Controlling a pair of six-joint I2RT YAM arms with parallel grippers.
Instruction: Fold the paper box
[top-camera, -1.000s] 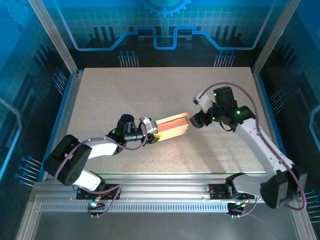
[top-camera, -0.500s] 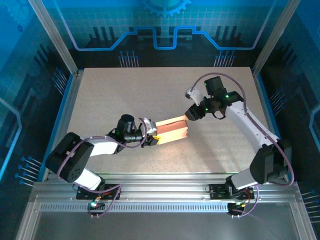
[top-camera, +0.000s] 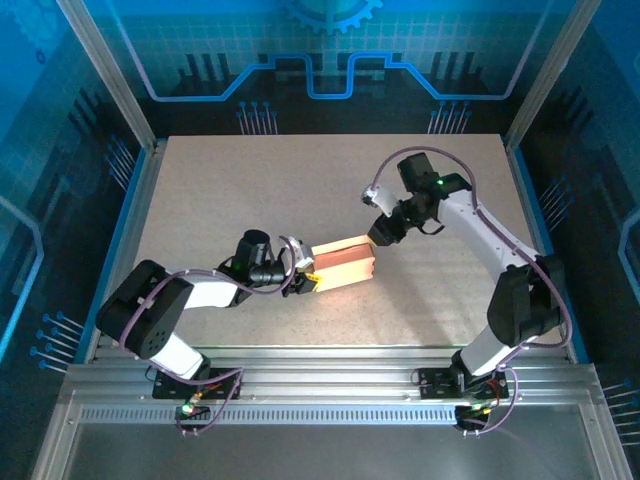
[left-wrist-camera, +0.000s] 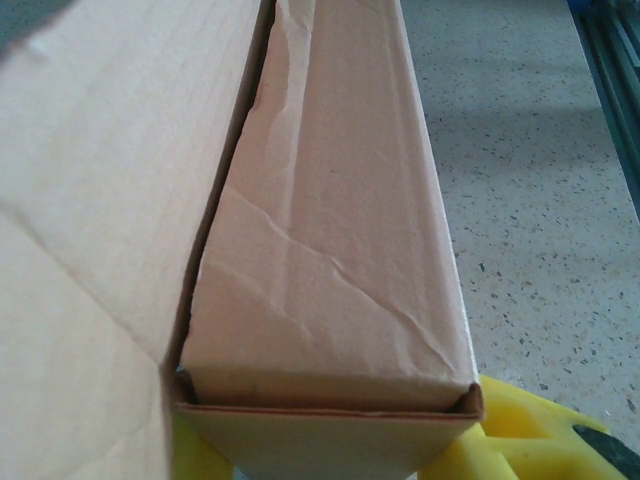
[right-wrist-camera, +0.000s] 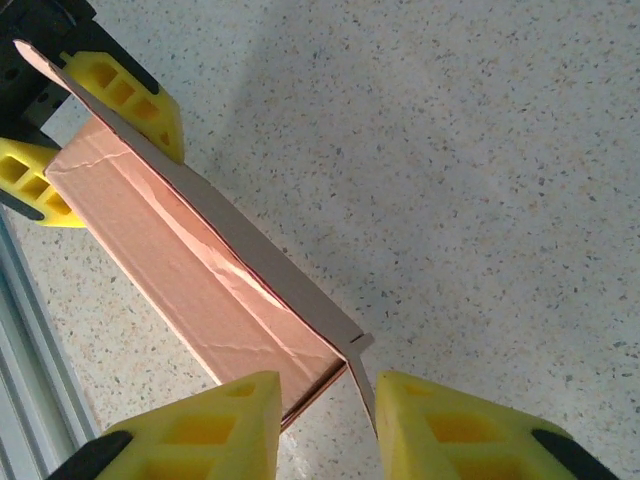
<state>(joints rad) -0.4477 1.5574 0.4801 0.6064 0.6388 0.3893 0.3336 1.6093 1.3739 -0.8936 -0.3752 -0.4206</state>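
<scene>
While the left tool (top-camera: 304, 273) has the paper box (top-camera: 344, 264) clamped by its left end, the right tool (top-camera: 379, 236) sits at the box's far right corner with its fingers parted. The box is a long, narrow salmon-orange piece lying lengthwise across the middle of the counter (top-camera: 250, 185). It sits a little closer to the near edge than the far one, and its right end is angled slightly toward the far edge. Whether it rests on the counter or is held just off it, I cannot tell.

From the right wrist, the left tool's two yellow fingers (right-wrist-camera: 122, 98) stand on either side of the box's distant end, closed onto the cardboard. A flap (right-wrist-camera: 235, 235) stands up along one long side as a thin edge. Its near corner reaches into the gap between the right tool's own yellow fingers (right-wrist-camera: 200, 425) — the gap is wider than the card, so this tool is open around it, not gripping.

From the left wrist, the box's top panel is wrinkled — one long diagonal crease crosses it. A wide flap rises on the left, and yellow finger padding shows below the near right corner.
</scene>
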